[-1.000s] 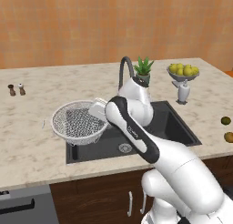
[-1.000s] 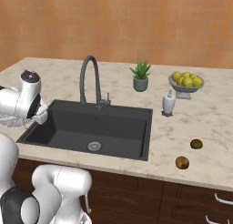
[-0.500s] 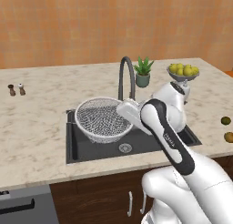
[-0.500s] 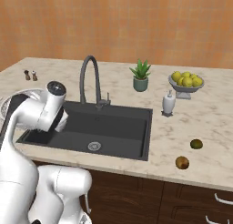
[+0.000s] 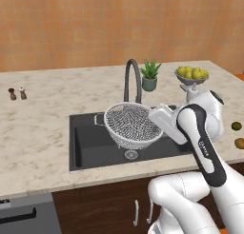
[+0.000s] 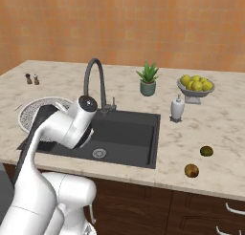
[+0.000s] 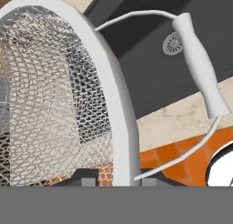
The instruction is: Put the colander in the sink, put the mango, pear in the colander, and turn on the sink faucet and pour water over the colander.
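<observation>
Up over the black sink (image 5: 86, 147) in the pale stone counter (image 5: 43, 128), the gripper (image 7: 113, 180) pinched the colander (image 5: 129, 124) rim by an orange wall (image 5: 95, 24).

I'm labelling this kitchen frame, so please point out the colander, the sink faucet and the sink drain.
colander (image 5: 129, 123): left base view, on its mesh inside.
sink faucet (image 6: 92, 67): right base view, on the top of its arch.
sink drain (image 6: 99, 153): right base view, on the round silver disc in the basin floor.

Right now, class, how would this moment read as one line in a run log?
stage: carrying colander | gripper: shut on colander rim | colander: held over sink, not set down | faucet: no water visible | fruit on counter: untouched
</observation>
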### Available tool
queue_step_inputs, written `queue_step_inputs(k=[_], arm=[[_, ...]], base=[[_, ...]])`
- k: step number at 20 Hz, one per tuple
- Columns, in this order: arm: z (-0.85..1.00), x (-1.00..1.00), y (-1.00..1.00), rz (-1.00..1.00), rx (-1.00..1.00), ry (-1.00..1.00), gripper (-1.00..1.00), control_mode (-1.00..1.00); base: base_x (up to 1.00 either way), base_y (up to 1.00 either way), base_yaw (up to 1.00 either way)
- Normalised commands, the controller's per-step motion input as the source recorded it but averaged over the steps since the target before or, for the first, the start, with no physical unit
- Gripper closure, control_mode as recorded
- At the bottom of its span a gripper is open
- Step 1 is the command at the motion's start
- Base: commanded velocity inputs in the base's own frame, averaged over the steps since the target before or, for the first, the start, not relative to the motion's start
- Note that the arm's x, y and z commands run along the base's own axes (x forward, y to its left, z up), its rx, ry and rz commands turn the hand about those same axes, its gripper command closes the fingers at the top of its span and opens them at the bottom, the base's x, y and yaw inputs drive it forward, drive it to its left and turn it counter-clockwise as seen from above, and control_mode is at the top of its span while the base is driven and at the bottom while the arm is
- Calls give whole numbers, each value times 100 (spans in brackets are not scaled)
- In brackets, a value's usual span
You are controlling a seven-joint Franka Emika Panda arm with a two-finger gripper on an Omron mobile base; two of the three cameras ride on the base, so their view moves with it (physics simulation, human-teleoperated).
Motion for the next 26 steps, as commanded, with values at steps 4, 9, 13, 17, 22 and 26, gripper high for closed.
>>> queue_step_inputs(k=[4,9,13,17,22,26], arm=[[-1,2,-53,-1,-6,5,100,-100],[-9,0,-48,0,0,2,100,-100],[-24,0,-48,0,0,8,100,-100],[-26,12,-32,2,-1,10,100,-100],[-12,46,-1,0,0,8,100,-100],[-14,47,0,0,0,3,100,-100]], base=[[0,0,0],[0,0,0],[0,0,0],[0,0,0],[0,0,0],[0,0,0]])
